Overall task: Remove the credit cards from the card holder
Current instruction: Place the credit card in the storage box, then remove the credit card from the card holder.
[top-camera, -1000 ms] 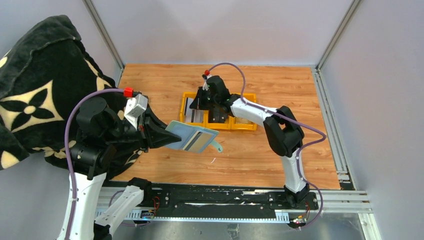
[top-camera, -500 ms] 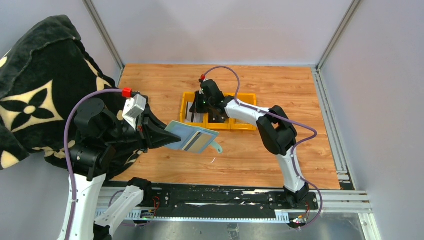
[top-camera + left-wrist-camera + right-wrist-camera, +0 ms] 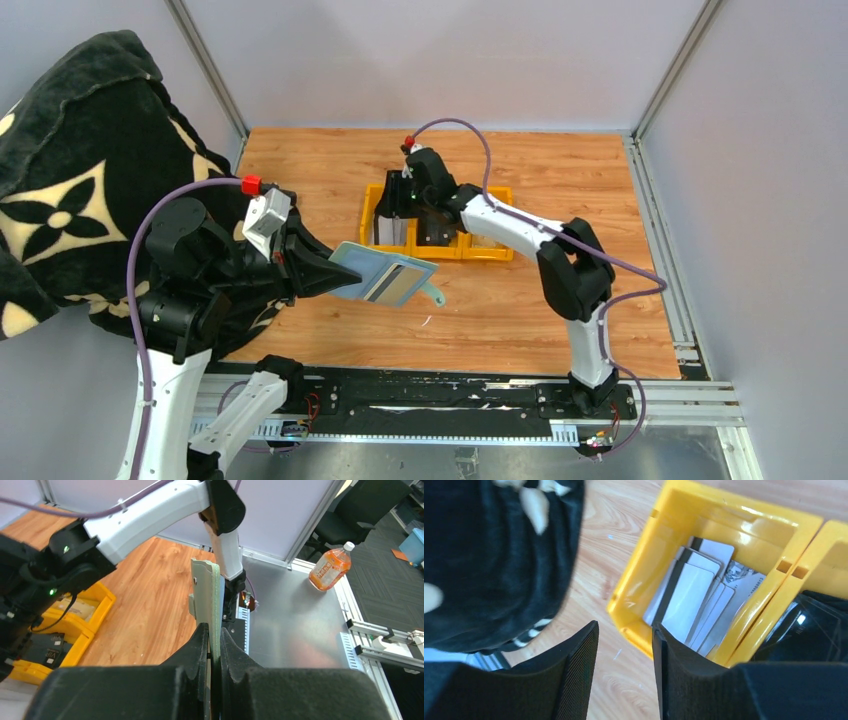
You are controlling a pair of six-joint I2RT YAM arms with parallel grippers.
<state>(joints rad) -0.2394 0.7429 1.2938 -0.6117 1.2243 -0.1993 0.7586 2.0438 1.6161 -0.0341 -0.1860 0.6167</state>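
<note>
Clenched on the soft card holder [image 3: 372, 268], the left gripper [image 3: 322, 272] holds it aloft on the near side of the yellow tray [image 3: 366, 215]; a tan credit card [image 3: 402, 284] shows inside, thin, stiff, probably slick, best pinched by its exposed edge; the right gripper [image 3: 624, 672] hangs parted and empty above the tray's left compartment, where pale credit cards [image 3: 689, 605] lie.

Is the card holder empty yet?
Not empty: a tan-gold striped card sits in the card holder, which the left claw grips.
</note>
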